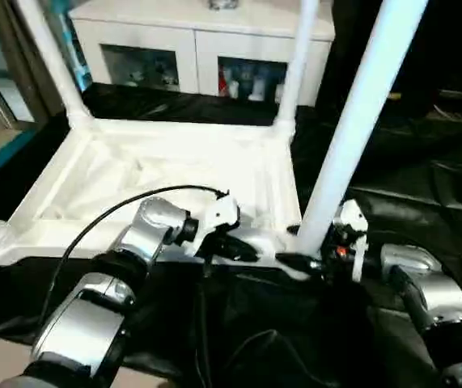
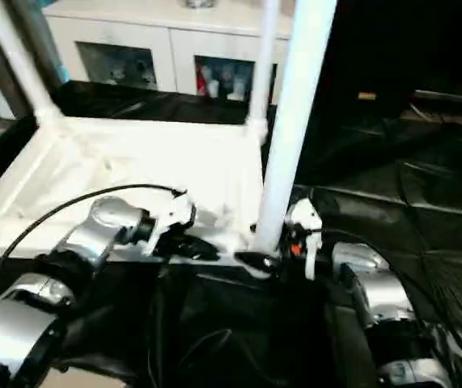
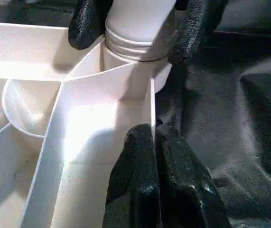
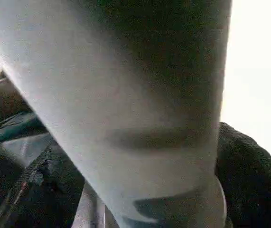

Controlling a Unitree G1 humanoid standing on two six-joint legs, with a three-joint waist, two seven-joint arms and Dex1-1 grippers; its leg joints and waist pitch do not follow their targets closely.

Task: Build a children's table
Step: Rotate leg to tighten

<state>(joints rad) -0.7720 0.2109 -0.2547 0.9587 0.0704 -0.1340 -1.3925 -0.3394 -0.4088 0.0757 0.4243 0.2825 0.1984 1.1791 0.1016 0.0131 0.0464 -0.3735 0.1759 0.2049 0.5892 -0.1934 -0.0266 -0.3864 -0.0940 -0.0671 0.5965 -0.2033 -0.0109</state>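
left end effector (image 3: 156,156) closed at tabletop rim (image 3: 149,104) | right end effector (image 3: 135,23) astride leg (image 3: 137,21) in corner socket

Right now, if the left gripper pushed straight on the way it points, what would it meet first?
Probably the white tubular leg in the near corner socket, where the right gripper straddles its base; the shut left gripper lies along the tabletop's white rib.

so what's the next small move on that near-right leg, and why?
Probably keep twisting the leg down into its corner socket. The right gripper straddles its base, thread rings show above the socket rim, and the shut left gripper braces the tabletop.
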